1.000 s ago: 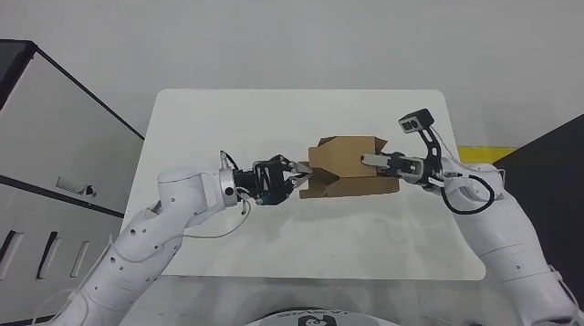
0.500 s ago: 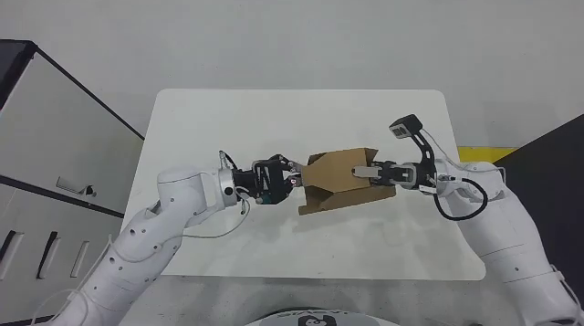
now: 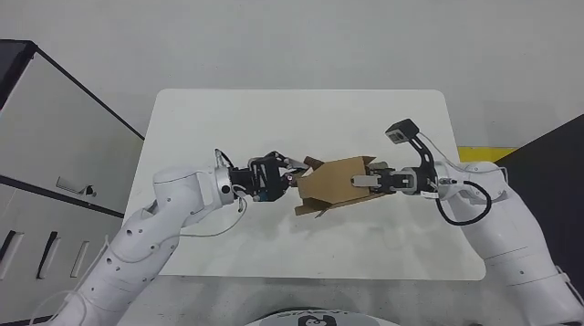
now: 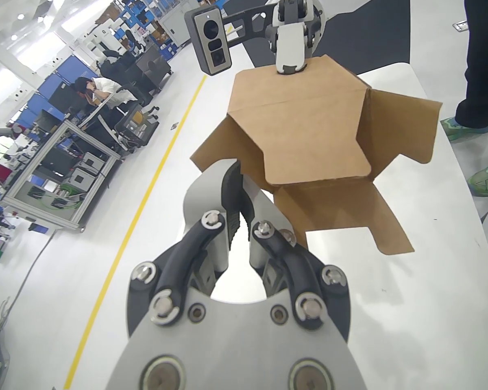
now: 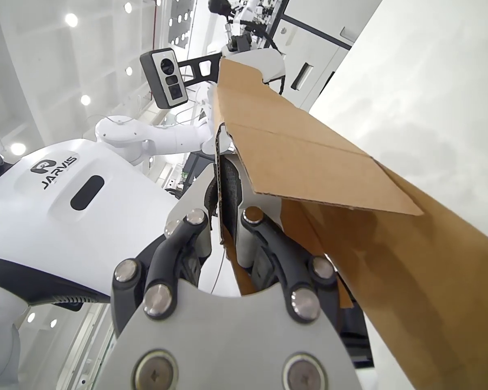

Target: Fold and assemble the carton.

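Note:
A brown carton with loose flaps hangs tilted just above the middle of the white table, held by my right arm. My left gripper is at its left end; in the left wrist view the left gripper has no flap of the carton between its jaws. My right gripper is on the opposite end. The right wrist view has the right gripper shut on a thin cardboard edge of the carton. That right gripper also appears beyond the carton's far edge.
A grey cabinet stands close to the table's left side. A dark unit stands at its right side. Bare tabletop lies in front of and behind the carton.
The carton has tipped from lying level to a slant and shifted slightly toward the table's front. The right gripper moved left with it. The left gripper drew back a little.

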### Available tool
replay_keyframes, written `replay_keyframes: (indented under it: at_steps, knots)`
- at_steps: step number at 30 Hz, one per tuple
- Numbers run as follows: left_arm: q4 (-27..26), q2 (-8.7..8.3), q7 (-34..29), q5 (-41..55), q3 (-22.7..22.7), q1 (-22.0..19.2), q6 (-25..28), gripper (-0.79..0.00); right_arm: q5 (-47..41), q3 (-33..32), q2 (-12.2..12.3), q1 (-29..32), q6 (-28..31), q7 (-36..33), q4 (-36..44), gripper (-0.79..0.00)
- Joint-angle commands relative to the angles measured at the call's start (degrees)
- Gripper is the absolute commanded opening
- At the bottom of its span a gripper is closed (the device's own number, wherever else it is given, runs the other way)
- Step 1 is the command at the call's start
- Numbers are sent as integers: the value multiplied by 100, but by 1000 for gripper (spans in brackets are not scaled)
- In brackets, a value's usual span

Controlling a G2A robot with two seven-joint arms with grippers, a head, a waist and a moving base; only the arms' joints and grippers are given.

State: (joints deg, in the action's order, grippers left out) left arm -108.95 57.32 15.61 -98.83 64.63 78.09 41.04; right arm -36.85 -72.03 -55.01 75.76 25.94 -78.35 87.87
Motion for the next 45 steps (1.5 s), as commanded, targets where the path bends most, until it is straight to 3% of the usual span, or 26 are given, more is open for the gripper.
replay_keyframes:
  at_steps: [1,45]
  knots:
    - [-12,-5,10,-13,14,9,-11,-785,-8,9,21,-7,-22,-23,0,-785]
    - [-142,-34,13,-139,-116,-7,-6,-785,9,522,426,-79,-85,-85,139,-785]
